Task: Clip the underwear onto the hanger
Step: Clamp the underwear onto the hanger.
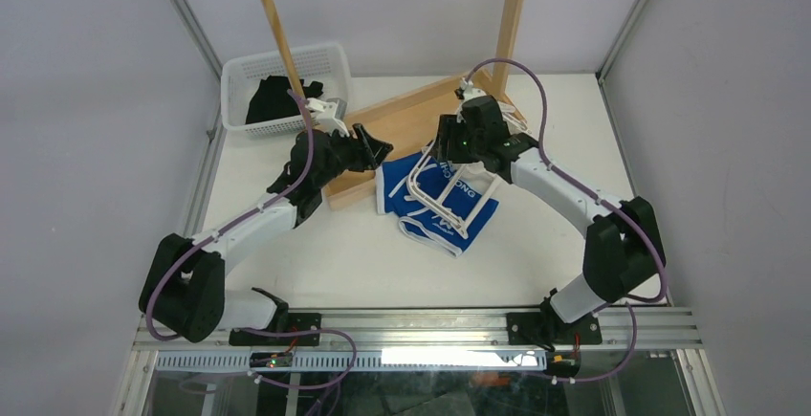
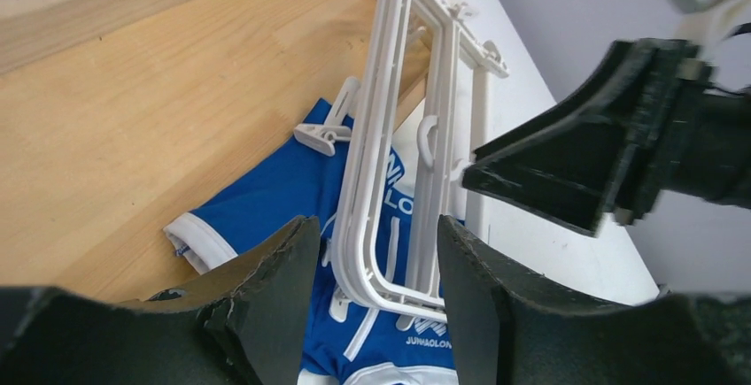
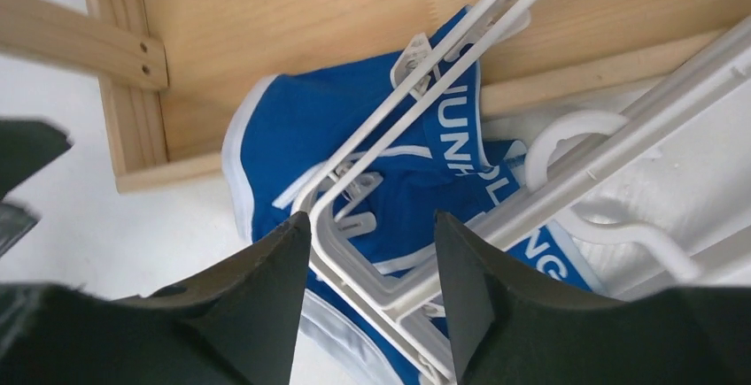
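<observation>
At table [image 1: 316, 253] centre, blue underwear [image 1: 394, 191], white hanger [image 2: 367, 181] on top of it, wooden rack base [image 1: 402, 115] at its 11 o'clock, left gripper [image 2: 376, 223] at 10 o'clock, right gripper [image 3: 372, 217] at 12 o'clock, both jaws parted, empty

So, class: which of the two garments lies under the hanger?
The blue underwear, on the table beneath the hanger; the black garment sits apart in the basket.

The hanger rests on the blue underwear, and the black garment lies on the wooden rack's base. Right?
No. The hanger does rest on the underwear, but the black garment lies in the white basket, as the top view shows.
</observation>
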### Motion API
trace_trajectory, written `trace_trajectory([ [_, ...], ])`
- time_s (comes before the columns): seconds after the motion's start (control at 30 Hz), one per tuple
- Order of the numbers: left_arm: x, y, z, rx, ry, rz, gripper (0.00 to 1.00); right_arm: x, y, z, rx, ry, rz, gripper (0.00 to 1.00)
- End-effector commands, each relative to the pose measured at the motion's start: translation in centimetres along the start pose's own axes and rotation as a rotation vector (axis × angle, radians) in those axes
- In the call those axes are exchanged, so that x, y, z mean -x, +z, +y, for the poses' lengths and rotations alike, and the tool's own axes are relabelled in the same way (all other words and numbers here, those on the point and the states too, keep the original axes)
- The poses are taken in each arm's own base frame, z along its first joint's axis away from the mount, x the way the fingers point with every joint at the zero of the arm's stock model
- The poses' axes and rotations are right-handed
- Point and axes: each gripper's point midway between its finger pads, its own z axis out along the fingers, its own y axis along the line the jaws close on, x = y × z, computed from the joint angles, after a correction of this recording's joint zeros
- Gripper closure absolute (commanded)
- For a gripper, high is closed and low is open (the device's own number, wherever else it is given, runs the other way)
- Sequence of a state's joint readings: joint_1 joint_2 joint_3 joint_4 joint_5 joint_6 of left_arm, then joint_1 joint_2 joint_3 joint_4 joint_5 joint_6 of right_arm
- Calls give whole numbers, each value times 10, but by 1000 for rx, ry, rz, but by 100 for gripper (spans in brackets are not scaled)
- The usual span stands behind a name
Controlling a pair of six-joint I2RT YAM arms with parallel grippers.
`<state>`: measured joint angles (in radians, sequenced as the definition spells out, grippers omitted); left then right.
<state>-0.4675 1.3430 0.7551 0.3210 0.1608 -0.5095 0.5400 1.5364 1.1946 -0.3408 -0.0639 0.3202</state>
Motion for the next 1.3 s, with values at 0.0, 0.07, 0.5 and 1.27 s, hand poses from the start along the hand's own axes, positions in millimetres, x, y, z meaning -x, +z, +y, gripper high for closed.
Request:
trace_trajectory([
  [0.0, 24, -16, -13, -14, 1, -90, 47, 28, 17, 13, -41, 263, -155, 42],
  [0.07, 25, -20, -13, -15, -1, -94, 47, 25, 25, 20, -38, 315, -162, 41],
  [0.5, 24, -30, -16, -25, -1, -103, 47, 7, 79, 0, -255, 330, -111, 51],
  [1.27, 40, -45, -39, -107, 22, -144, 43, 72, -14, 38, -61, 374, -318, 95],
])
